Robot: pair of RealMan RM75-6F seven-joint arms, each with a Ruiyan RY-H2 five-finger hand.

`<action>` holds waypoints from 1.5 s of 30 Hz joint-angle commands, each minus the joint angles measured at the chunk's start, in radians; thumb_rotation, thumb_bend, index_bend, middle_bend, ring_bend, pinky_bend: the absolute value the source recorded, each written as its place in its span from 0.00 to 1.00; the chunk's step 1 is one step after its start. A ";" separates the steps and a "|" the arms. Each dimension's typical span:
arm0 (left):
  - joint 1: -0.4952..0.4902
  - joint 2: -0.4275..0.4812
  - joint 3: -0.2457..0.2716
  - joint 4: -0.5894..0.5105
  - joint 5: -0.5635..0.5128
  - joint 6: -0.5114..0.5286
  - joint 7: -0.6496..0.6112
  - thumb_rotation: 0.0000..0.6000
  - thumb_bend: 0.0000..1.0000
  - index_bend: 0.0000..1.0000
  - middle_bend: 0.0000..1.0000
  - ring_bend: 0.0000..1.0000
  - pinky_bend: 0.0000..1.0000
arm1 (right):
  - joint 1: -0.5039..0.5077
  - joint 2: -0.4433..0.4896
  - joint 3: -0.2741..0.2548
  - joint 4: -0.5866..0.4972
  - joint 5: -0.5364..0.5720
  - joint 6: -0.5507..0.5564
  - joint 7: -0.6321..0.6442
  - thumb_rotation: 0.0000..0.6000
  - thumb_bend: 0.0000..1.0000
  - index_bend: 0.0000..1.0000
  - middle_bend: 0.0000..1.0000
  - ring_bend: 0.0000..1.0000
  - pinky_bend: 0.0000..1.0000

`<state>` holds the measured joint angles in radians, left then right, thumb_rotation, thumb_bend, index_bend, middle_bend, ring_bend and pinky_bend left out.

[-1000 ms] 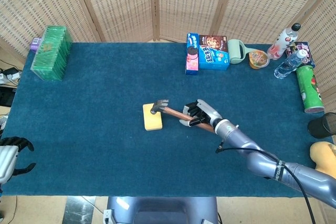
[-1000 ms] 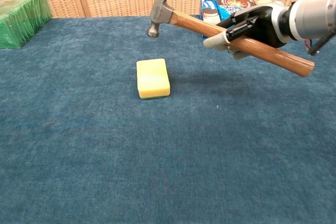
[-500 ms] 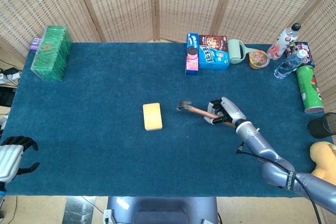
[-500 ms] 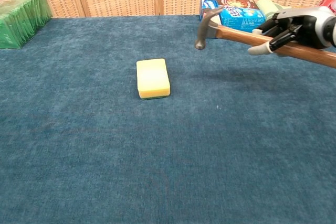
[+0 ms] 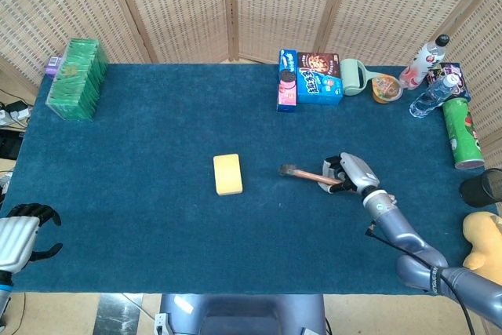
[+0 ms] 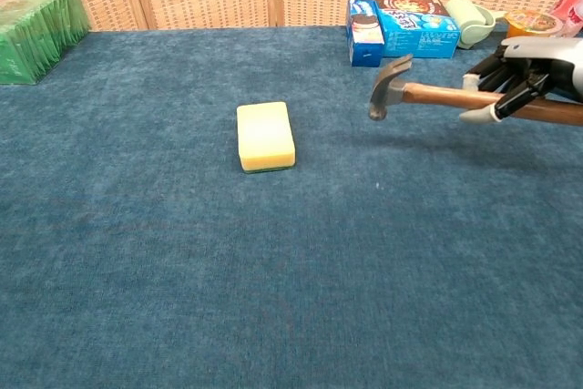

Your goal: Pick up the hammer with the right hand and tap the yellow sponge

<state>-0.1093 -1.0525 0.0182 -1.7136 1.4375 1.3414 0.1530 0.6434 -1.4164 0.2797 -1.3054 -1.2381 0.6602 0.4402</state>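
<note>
Now your right hand point(image 6: 526, 75) grips the wooden-handled claw hammer point(image 6: 428, 96) by its shaft, fingers wrapped round the wood, and you have drawn it well away to the right of the yellow rectangular sponge point(image 6: 265, 136). A second ago the steel head hung right over the sponge; half a second ago it was already clear of it; at this moment it hovers low over the blue felt tabletop point(image 6: 273, 271), well apart from the pad. That reads as a retreat after the tap, or a carry toward setting the tool down, though no contact was caught on camera. The sponge lies flat near the table's middle, unmoved. The hammer's butt end is cut off at the chest view's right edge. Your left hand point(image 5: 17, 234) sits at the near left corner, partly out of frame, fingers curled on nothing.
</note>
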 commanded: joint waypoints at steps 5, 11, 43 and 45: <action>0.009 0.008 0.000 0.007 -0.010 0.010 -0.010 1.00 0.21 0.46 0.38 0.26 0.21 | 0.023 -0.031 -0.022 0.040 -0.042 0.002 0.039 1.00 0.32 0.22 0.30 0.32 0.29; 0.010 0.007 0.002 0.013 -0.006 0.011 -0.019 1.00 0.21 0.47 0.38 0.26 0.21 | 0.015 -0.038 -0.024 0.048 -0.065 0.056 0.060 1.00 0.27 0.11 0.19 0.22 0.22; 0.028 -0.123 -0.095 0.163 -0.003 0.178 -0.060 1.00 0.21 0.44 0.35 0.23 0.20 | -0.290 0.155 -0.123 -0.193 -0.015 0.558 -0.386 1.00 0.34 0.49 0.58 0.58 0.51; 0.031 -0.143 -0.099 0.180 -0.003 0.191 -0.065 1.00 0.21 0.44 0.35 0.23 0.20 | -0.313 0.156 -0.127 -0.200 -0.019 0.596 -0.396 1.00 0.35 0.49 0.58 0.58 0.51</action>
<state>-0.0804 -1.1783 -0.0731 -1.5500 1.4323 1.5181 0.0925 0.3733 -1.2774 0.1721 -1.4777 -1.2555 1.2024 0.0792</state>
